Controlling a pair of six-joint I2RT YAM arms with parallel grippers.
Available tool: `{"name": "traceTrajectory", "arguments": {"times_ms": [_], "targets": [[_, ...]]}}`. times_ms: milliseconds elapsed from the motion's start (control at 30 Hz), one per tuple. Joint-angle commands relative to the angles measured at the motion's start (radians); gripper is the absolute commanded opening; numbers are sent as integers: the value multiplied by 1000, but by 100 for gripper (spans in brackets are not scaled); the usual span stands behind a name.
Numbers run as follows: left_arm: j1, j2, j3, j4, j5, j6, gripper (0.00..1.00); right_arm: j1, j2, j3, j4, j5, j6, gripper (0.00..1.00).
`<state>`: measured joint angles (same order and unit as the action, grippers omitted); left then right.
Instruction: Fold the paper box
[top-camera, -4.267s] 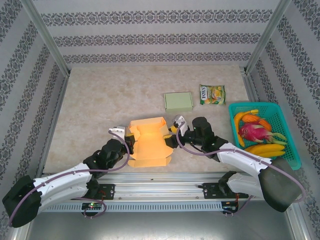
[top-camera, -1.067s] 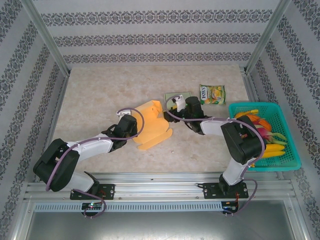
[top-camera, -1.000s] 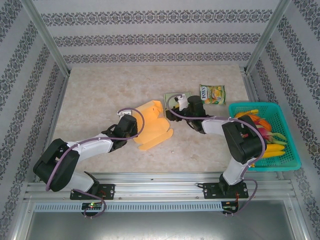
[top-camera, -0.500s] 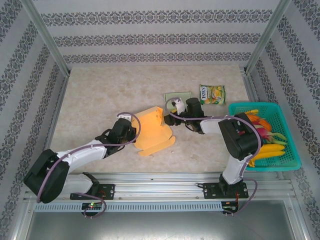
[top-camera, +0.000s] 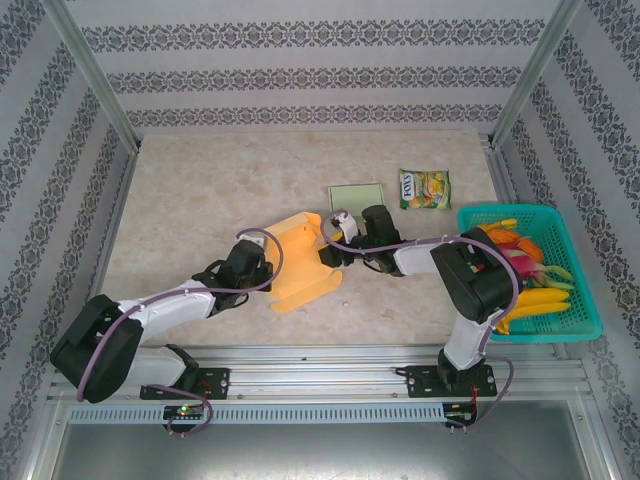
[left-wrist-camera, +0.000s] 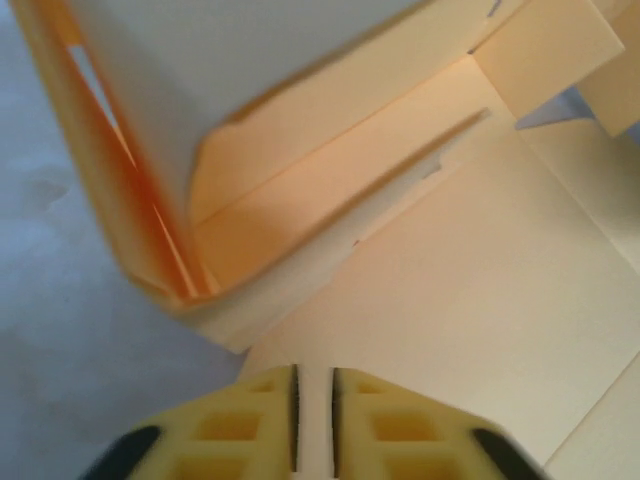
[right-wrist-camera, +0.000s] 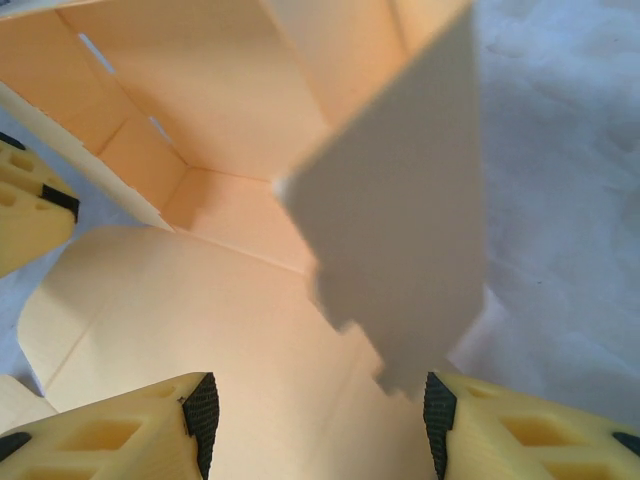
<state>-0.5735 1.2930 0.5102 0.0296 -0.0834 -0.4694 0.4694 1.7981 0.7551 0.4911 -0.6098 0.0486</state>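
Mid-surface between the arms, the half-formed paper box (top-camera: 305, 265) rests; left end effector (left-wrist-camera: 313, 390) is slightly open over a panel (left-wrist-camera: 480, 300), right end effector (right-wrist-camera: 318, 405) gapes wide around a flap (right-wrist-camera: 400, 200) that could crease if closed askew.

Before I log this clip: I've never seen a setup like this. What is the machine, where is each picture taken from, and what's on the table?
Two robot arms are bolted at the near edge of the table. The wide picture looks down from above and behind them. The two close-ups come from a camera on each wrist. The left tool is slightly open over a panel of the half-folded orange paper box. The right tool is open, with a flap between its fingers. Farther back lie a flat green box and a snack packet. A teal basket of fruit sits at the right.
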Motion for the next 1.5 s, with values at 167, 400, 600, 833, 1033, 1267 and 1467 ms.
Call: {"name": "traceTrajectory", "arguments": {"times_ms": [167,400,600,833,1033,1267,1467], "targets": [[-1,-146,-35,27,-74,-75,56,15,-102,-72,44,138,70,58],[-19,-305,-141,47,-140,-77,64,32,-188,-154,43,207,90,59],[-19,-279,-196,199,-133,22,71,10,-180,-117,28,176,101,60],[-17,-106,-158,349,-223,101,77,7,-156,-82,32,137,106,60],[-14,73,-79,416,-319,133,76,6,-137,-77,30,121,93,60],[-11,200,-19,493,-319,181,57,-3,-120,-74,34,107,87,60],[-9,286,37,501,-323,198,26,-9,-113,-69,36,95,88,59]]}}
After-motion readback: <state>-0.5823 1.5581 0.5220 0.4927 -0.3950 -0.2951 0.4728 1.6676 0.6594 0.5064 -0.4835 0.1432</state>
